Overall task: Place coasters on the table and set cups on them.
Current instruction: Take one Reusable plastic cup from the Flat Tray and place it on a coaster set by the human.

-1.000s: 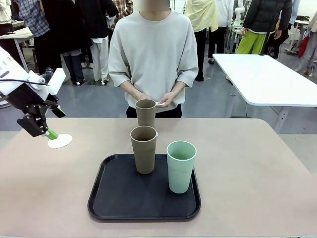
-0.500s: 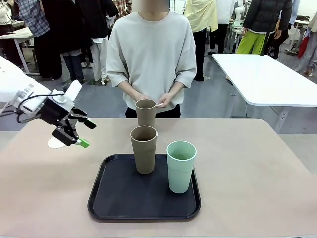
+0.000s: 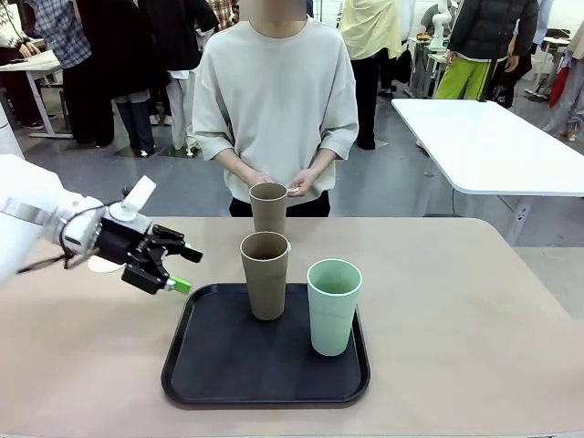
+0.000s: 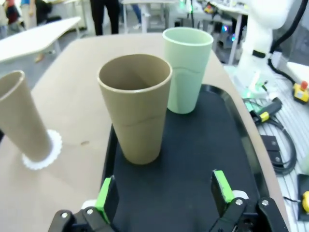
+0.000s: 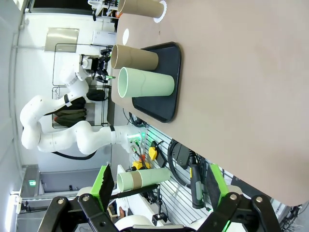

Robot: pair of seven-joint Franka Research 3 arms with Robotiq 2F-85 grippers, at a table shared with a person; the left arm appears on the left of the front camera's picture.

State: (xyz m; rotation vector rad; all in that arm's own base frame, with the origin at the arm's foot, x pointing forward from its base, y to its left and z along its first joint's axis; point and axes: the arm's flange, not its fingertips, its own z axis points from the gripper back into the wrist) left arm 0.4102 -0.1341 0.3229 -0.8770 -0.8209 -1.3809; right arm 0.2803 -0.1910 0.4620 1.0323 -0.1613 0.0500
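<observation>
**Left end effector** (image 3: 185, 271), released and empty, faces the tan cup (image 3: 265, 274) standing on the black tray (image 3: 178, 351). Centre the cup between the pads (image 4: 107, 195); grasp mid-height, then lift straight.

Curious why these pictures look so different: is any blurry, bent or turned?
Front view: evenly lit and sharp, no glare on the mint green cup. Left wrist view: slightly soft; the wide lens makes the near tan cup loom and lean. Right wrist view: rolled sideways, so the table stands on edge.
</observation>
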